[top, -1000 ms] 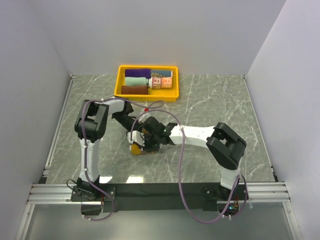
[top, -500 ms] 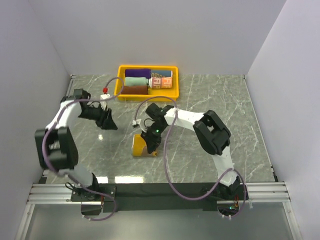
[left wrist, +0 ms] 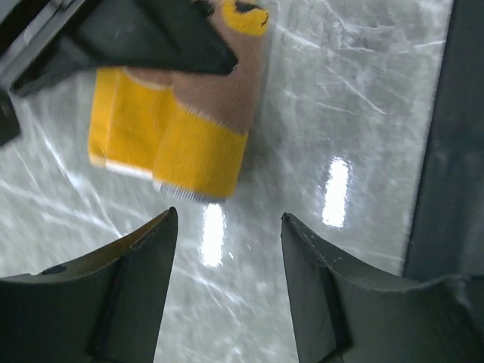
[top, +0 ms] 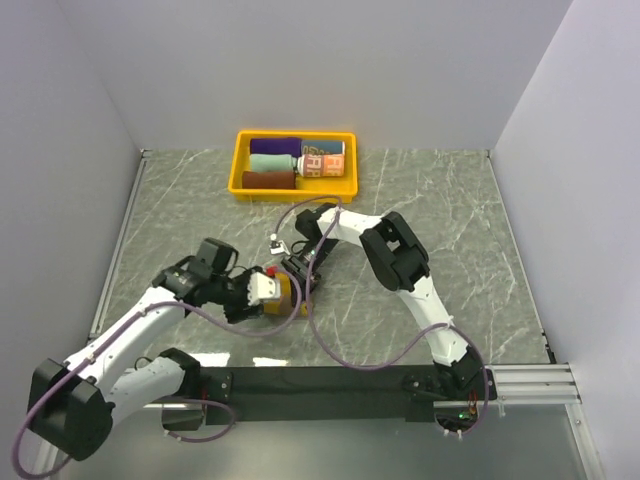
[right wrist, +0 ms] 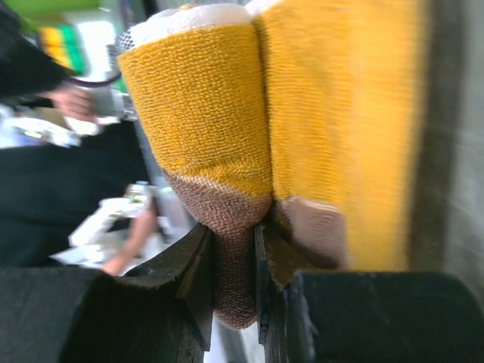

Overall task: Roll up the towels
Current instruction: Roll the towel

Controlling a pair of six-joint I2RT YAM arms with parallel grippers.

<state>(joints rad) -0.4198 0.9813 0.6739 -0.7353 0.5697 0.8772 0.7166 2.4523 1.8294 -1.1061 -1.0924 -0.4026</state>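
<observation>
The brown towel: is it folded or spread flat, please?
Folded: the towel shows two doubled layers side by side; the right fingers pinch one fold.

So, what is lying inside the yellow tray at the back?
Five rolls: purple towel, mint towel, maroon towel and two patterned towels. They cover most of the yellow tray, so anything beneath is hidden.

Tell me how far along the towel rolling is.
Five rolled towels already sit in the yellow tray. In hand: the right gripper pinches the brown towel; the left gripper is open near it. Left: finish that roll, then probably tray it.
</observation>
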